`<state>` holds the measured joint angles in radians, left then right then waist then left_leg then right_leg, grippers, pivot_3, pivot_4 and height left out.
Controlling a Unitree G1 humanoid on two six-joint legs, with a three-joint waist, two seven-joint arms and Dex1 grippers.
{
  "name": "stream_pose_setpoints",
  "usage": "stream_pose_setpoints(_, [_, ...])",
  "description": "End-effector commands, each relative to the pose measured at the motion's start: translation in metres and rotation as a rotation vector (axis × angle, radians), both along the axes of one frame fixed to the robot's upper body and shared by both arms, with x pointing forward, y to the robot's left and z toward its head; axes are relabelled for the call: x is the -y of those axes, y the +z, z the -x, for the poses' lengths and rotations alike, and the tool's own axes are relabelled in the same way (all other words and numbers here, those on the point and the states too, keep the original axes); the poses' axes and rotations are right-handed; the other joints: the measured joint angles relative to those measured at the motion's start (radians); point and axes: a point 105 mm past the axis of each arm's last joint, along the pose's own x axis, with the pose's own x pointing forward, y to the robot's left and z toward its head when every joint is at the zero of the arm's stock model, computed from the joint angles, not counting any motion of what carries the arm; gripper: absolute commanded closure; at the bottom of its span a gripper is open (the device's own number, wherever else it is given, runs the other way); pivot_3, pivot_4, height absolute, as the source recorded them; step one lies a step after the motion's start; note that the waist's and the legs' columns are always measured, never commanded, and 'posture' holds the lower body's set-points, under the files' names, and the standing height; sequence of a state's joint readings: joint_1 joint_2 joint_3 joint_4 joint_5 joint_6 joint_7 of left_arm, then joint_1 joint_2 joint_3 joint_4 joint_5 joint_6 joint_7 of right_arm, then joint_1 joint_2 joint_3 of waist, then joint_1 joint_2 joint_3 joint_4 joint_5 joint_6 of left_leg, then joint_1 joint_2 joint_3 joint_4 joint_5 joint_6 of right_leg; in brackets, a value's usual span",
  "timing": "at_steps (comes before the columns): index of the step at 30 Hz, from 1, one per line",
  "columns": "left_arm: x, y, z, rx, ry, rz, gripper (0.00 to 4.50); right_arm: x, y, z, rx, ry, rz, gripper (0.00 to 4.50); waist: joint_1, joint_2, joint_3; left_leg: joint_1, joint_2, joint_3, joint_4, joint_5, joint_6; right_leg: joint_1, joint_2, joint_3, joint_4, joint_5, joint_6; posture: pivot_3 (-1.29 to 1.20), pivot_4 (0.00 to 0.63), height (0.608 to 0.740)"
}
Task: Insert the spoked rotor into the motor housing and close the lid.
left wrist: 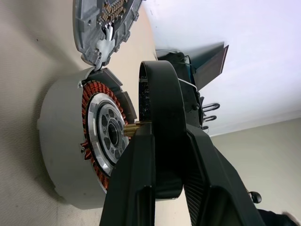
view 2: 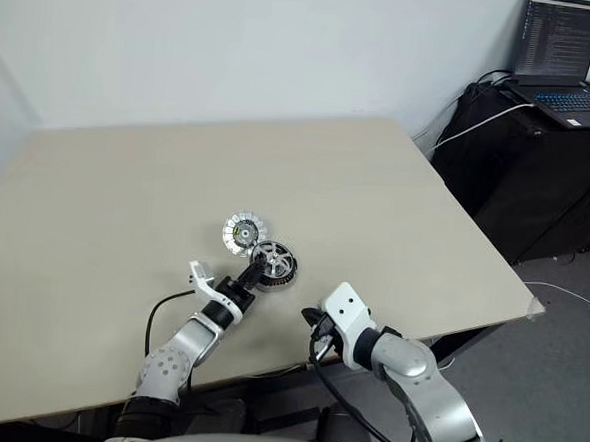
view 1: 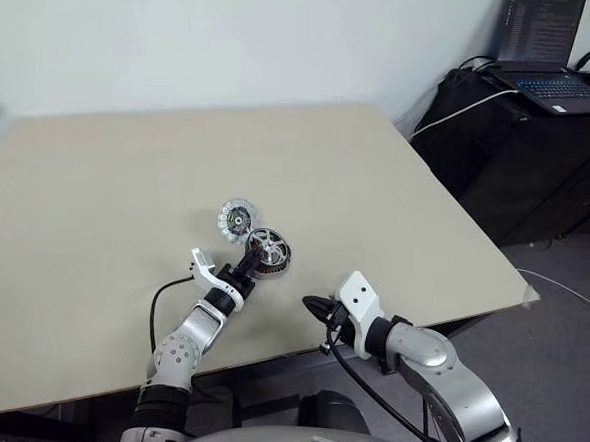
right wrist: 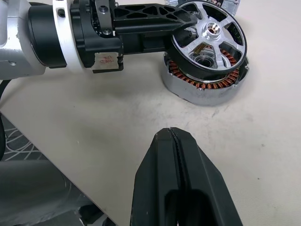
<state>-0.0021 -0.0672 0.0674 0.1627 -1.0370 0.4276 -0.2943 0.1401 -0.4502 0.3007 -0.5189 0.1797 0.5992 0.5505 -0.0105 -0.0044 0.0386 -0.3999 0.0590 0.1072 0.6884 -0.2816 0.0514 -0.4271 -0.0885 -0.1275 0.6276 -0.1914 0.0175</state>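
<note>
My left gripper (right wrist: 181,22) is shut on the rim of the spoked rotor (right wrist: 211,40), a black-rimmed wheel with silver spokes. The rotor hangs tilted just over the motor housing (right wrist: 207,89), whose copper windings ring a silver centre; its far edge is close to the housing, and I cannot tell whether they touch. In the left wrist view the rotor's rim (left wrist: 157,108) shows edge-on between the fingers, beside the housing (left wrist: 61,155). The lid (view 1: 237,218), a shiny scalloped disc, lies on the table right behind the housing. My right gripper (view 1: 315,305) is shut and empty, near the table's front edge.
The beige table (view 1: 425,219) stretches wide around the parts. Its front edge runs just under my right gripper. Off the table to the right stands a black cabinet (view 1: 539,166) with a laptop (view 1: 549,81) and cables on it.
</note>
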Motion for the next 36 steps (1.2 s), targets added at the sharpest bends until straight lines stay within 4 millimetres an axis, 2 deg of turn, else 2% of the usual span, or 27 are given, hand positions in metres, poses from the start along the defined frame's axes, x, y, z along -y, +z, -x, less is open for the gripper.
stream_pose_setpoints(1, [0.041,0.022,-0.007,0.045,-0.029,0.131,3.74,-0.003,0.014,-0.002,0.06,0.008,-0.015,4.5,0.0,0.0,0.0,0.0,0.0,0.0,0.0,0.0,0.0,0.0,0.0,0.0,0.0,0.0,0.0,0.0,0.0,0.74])
stream_pose_setpoints(2, [0.041,0.022,-0.007,0.043,-0.029,0.129,3.27,-0.003,0.014,-0.003,0.061,0.008,-0.014,4.5,0.0,0.0,0.0,0.0,0.0,0.0,0.0,0.0,0.0,0.0,0.0,0.0,0.0,0.0,0.0,0.0,0.0,0.74])
stream_pose_setpoints(5, [0.04,0.021,-0.007,0.041,-0.029,0.123,2.41,-0.003,0.014,-0.003,0.062,0.009,-0.014,4.5,0.0,0.0,0.0,0.0,0.0,0.0,0.0,0.0,0.0,0.0,0.0,0.0,0.0,0.0,0.0,0.0,0.0,0.74])
stream_pose_setpoints(12, [0.031,0.024,-0.008,0.067,-0.01,0.081,0.07,-0.003,0.015,-0.004,0.064,0.009,-0.016,4.5,0.001,0.002,-0.005,0.002,0.0,-0.001,0.002,-0.001,-0.002,0.003,0.0,0.0,0.001,0.0,0.0,0.0,0.0,0.74])
stream_pose_setpoints(20, [0.012,0.038,-0.003,0.156,0.018,-0.022,0.01,-0.004,0.015,-0.005,0.063,0.012,-0.023,4.5,0.0,0.002,-0.006,0.001,0.0,-0.001,0.002,-0.001,-0.002,0.001,0.001,0.001,0.001,0.001,0.001,0.0,0.0,0.74])
stream_pose_setpoints(24, [0.009,0.042,0.0,0.192,0.012,-0.068,0.01,-0.006,0.015,-0.005,0.063,0.02,-0.025,4.5,0.001,0.002,-0.006,-0.001,-0.001,-0.001,0.002,-0.001,-0.001,0.0,0.001,0.001,0.0,0.001,0.001,0.0,0.0,0.74])
stream_pose_setpoints(31, [0.01,0.026,0.007,0.157,-0.021,-0.182,0.01,-0.007,0.015,-0.006,0.062,0.026,-0.028,4.5,0.0,0.002,-0.006,0.0,0.0,-0.001,0.002,-0.002,-0.002,0.0,0.001,0.001,0.0,0.001,0.001,0.0,0.0,0.74])
stream_pose_setpoints(36, [0.003,0.012,0.008,0.149,-0.002,-0.41,0.01,-0.006,0.015,-0.006,0.059,0.021,-0.031,4.5,0.001,0.002,-0.006,0.0,0.0,-0.001,0.002,-0.002,-0.002,0.0,0.001,0.001,0.0,0.001,0.001,0.0,0.0,0.74])
